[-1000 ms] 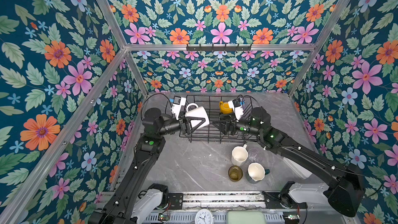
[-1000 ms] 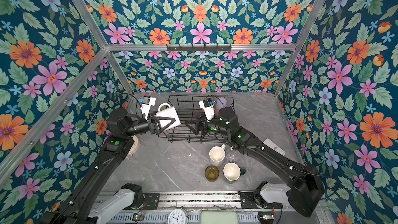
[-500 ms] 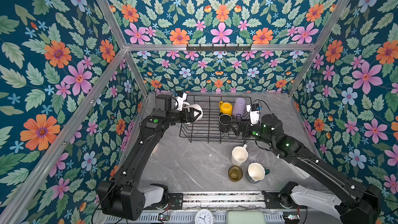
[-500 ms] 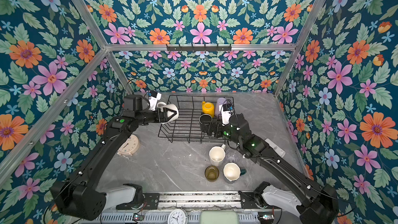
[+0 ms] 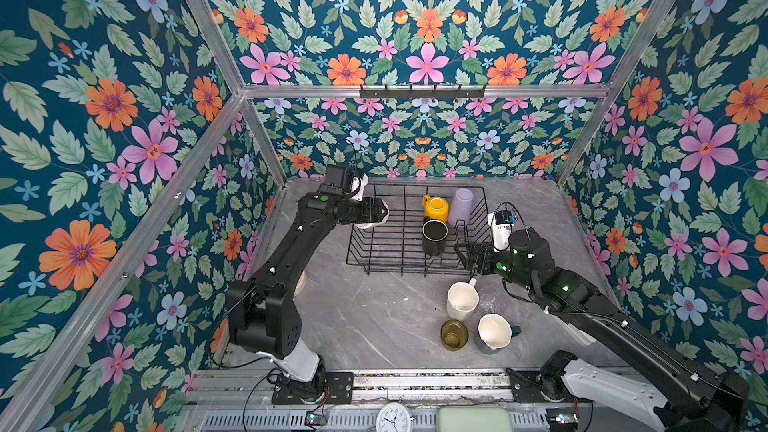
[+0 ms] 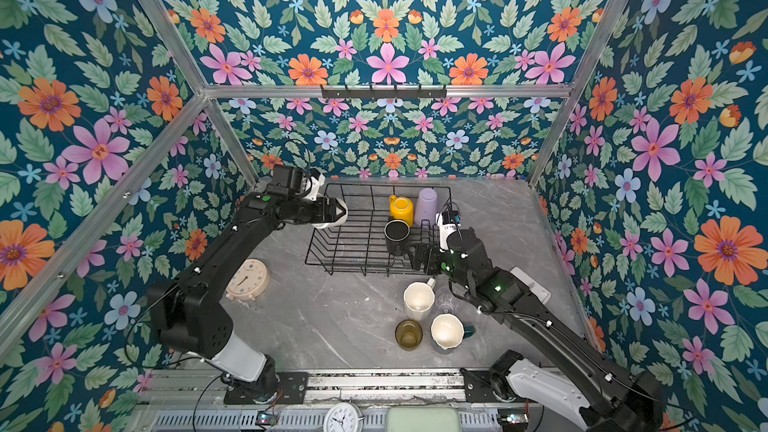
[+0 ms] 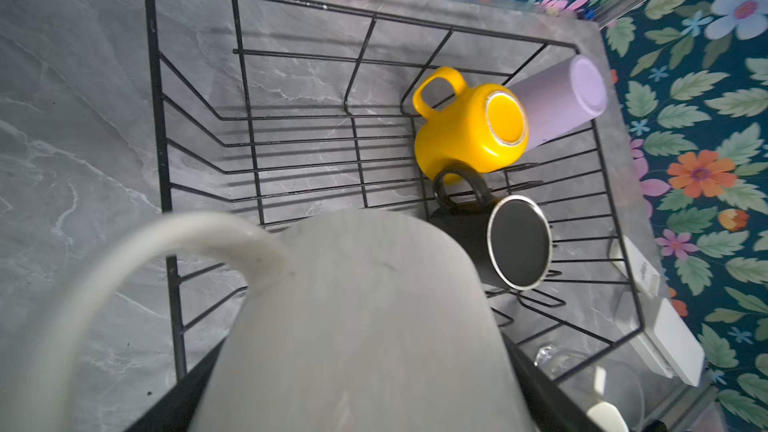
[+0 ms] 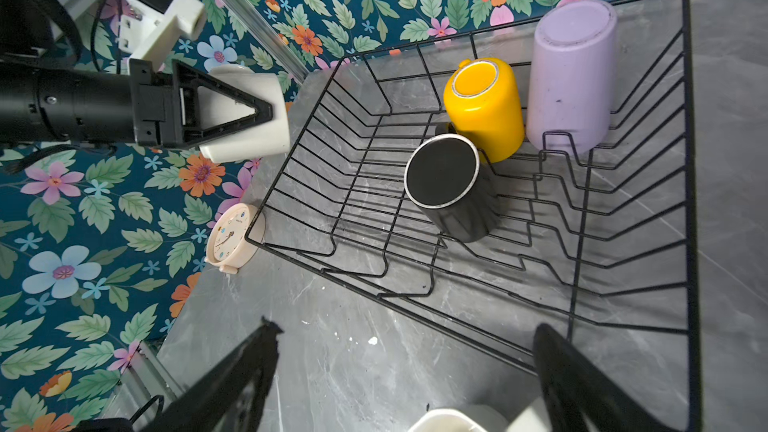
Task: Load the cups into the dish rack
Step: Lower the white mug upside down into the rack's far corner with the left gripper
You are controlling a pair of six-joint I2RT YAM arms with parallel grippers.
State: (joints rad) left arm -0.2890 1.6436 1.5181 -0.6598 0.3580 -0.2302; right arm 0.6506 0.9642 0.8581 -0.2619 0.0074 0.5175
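Right gripper [image 5: 462, 257] has backed off toward lower right, jaws apart and empty, black mug [image 5: 434, 238] left inverted in dish rack [image 5: 376, 243]; left gripper [image 5: 379, 214] clamps white mug [image 8: 249, 85], likely next in.

Five mugs: yellow mug [image 5: 435, 207], black mug [image 5: 434, 236], white mug [image 8: 249, 143], cream mug [image 5: 462, 300], teal mug [image 5: 493, 332]. Two glasses: amber glass [image 5: 454, 334], clear glass [image 5: 490, 303]. One lilac tumbler [image 5: 461, 206], one dish rack [image 5: 374, 243], two clocks [image 6: 248, 279] [image 6: 343, 417]
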